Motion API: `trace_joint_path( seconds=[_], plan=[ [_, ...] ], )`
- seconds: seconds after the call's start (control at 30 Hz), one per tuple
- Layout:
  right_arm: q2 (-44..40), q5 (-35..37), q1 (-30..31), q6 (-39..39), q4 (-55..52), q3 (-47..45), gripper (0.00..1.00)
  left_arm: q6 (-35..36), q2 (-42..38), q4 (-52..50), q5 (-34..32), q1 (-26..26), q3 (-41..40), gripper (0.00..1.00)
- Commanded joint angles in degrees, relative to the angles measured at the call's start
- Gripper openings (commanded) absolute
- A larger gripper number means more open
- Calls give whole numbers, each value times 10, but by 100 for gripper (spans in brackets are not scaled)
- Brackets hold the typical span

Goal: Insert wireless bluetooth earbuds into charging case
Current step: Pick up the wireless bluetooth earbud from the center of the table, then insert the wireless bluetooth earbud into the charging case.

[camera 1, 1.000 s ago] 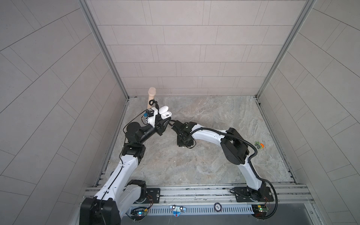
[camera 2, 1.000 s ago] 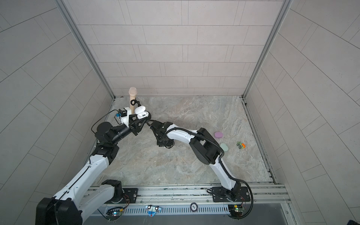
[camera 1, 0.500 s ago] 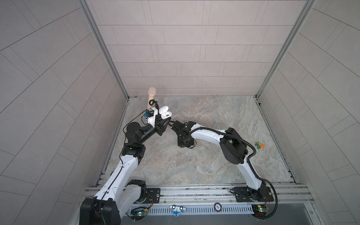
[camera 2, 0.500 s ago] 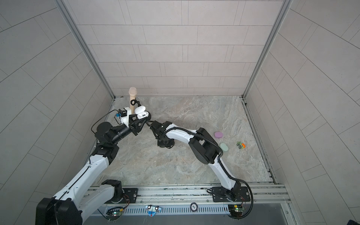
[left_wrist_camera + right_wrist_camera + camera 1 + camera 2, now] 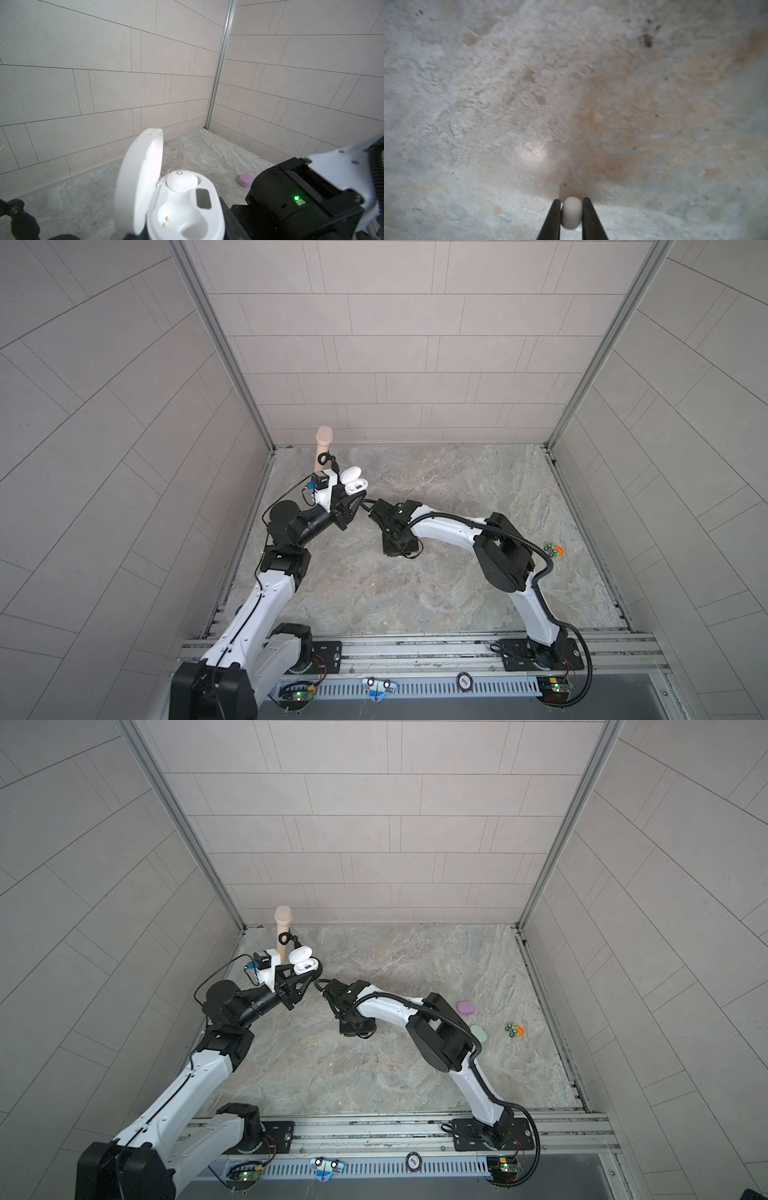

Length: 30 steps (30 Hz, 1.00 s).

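While the left gripper point(image 5: 352, 501) clamped the white charging case point(image 5: 187, 207) open and upright, the right gripper point(image 5: 571, 202) pinched a white earbud point(image 5: 571, 214) down at the table point(image 5: 508, 104), just beside and below the case, the bud's length running along the fingers point(image 5: 552, 218). The case's empty well point(image 5: 187, 222), beside a seated earbud point(image 5: 181, 181), lay above; a lift looked needed.

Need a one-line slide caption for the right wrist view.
Right gripper shut on a white earbud, with the mottled stone tabletop behind it.
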Motion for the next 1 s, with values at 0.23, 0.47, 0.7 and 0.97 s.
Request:
trace_joint_path(
  seconds=[0.23, 0.47, 0.7, 0.97],
  plan=[
    [-183, 22, -32, -5, 9, -95, 9, 4, 4, 13, 11, -48, 2, 19],
    [-316, 21, -49, -36, 42, -138, 10, -2, 28, 27, 12, -97, 9, 20],
    [-454, 7, -76, -37, 50, -176, 10, -8, 61, 61, 0, -160, 17, 21],
    [-573, -21, -82, -46, 135, -218, 11, 19, 91, 59, -2, -239, 39, 21]
  ],
)
